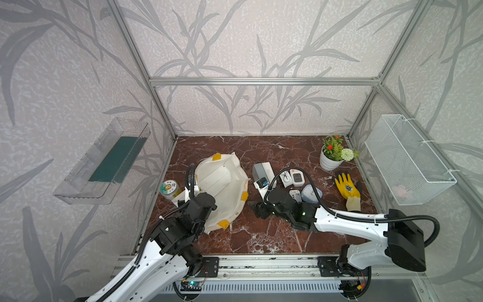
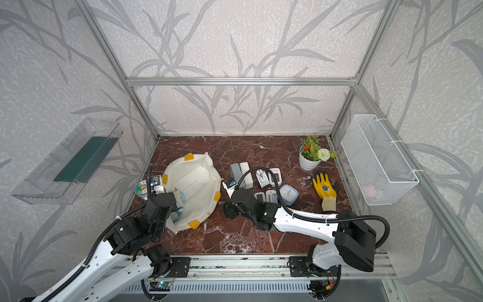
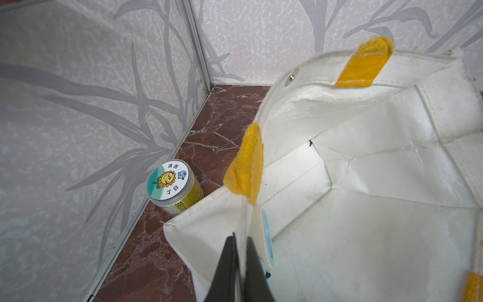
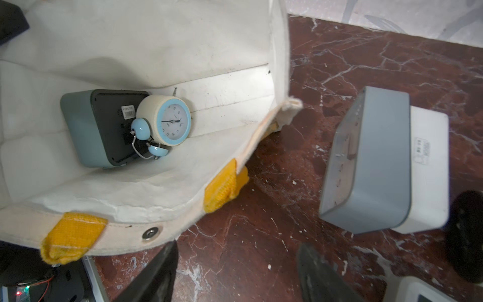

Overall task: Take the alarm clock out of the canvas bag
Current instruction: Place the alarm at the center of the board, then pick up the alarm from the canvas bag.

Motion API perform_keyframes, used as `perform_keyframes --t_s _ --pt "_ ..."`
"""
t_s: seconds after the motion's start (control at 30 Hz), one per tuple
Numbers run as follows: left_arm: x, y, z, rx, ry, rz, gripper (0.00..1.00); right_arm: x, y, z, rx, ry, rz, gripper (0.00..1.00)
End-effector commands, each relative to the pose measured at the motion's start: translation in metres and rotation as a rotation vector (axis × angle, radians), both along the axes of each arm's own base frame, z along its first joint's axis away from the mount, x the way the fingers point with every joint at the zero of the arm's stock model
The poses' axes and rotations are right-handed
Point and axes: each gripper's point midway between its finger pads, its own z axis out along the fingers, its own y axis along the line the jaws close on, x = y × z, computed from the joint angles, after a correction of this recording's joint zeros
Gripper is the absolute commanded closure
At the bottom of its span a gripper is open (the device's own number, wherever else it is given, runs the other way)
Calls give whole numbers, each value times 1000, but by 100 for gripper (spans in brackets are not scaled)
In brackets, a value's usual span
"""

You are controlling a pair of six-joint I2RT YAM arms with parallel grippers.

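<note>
far left, a clear tray [image 1: 104,162] hangs on the side wall. on the marble table [image 1: 261,235], near its left edge, a jar [image 3: 171,180] with a sunflower lid stands upright, just beside the canvas bag [image 1: 224,172]. the left gripper [image 3: 240,251] is clamped tight on the bag's left rim, with the cloth pinched between its two dark fingers [image 3: 227,261], close to a yellow handle patch. the bag stands with its mouth spread wide, so its white lining shows in both top views. the alarm clock [image 4: 171,121] is inside, down on the bag's floor: a round cream body with a pale blue ring and two blue bells, face toward the right wrist camera. it leans against the black back of a square grey-blue clock [image 4: 86,125] that also lies in the bag; in a top view only a part of the round clock [image 2: 180,200] shows past the left arm. the right gripper [image 4: 235,274] hangs over bare table just outside the bag's rim, jaws spread wide with nothing between them. to its right, a grey box [image 4: 371,162] and a white box [image 4: 428,170] sit touching side by side, with several small white clocks [image 1: 296,177] near them. further right lies a yellow glove [image 1: 347,187], behind it a potted plant [image 1: 330,159], and a wire basket [image 1: 407,159] hangs on the right wall.
</note>
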Motion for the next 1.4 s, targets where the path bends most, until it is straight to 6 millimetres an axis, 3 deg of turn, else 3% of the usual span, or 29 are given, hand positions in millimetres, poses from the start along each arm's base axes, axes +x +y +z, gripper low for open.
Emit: perform_keyframes --t_s 0.0,0.5,0.53,0.87,1.17,1.37 --pt "2 -2 4 -42 -26 5 100 -2 24 19 39 -39 57 28" --pt "5 -8 11 -53 -61 -33 100 -15 89 -1 0 46 195 30" --pt "5 -9 12 -56 -65 -38 100 -14 93 -16 -29 68 196 30" --pt "11 -18 16 -62 -83 -79 100 -27 118 -46 -76 150 246 32" --pt "14 -18 25 -45 -173 -94 100 -57 142 -74 -87 192 302 33" --pt "10 -26 15 -56 -181 -176 100 -43 148 -93 -134 144 240 33"
